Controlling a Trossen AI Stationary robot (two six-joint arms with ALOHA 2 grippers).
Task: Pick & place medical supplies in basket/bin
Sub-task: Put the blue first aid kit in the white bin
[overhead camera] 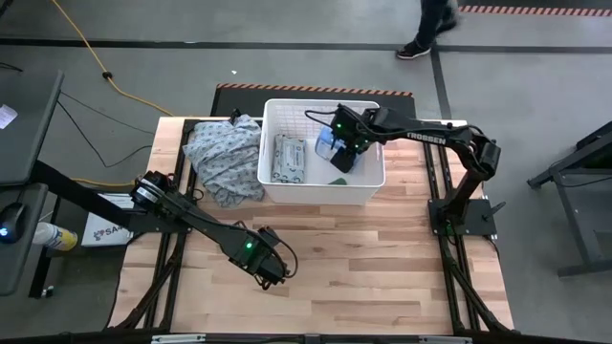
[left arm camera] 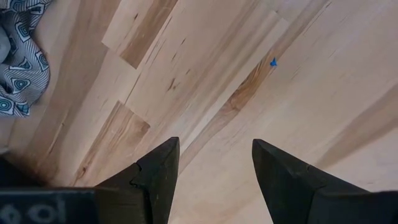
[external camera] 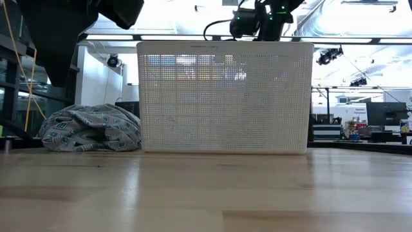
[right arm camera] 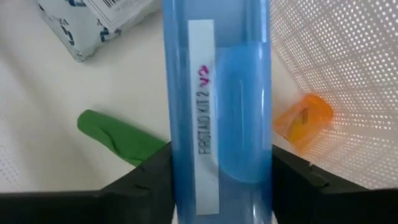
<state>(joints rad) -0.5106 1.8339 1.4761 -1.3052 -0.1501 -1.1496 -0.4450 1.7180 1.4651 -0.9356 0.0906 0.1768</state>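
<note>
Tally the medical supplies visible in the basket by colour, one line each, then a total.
Blue: 1, the blue box between the right gripper fingers
Green: 1, green tube
Orange: 1, orange bottle
Grey-white: 1, wipes pack
Total: 4, all in the white basket

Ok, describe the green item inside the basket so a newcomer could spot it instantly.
Start at the big white grid-walled basket on the far half of the wooden table, beside the grey cloth heap. On its floor, below the right arm's end effector with the blue box, lies a green tube. It is the only green thing there; its neighbours are an orange bottle and a grey-white pack.
</note>
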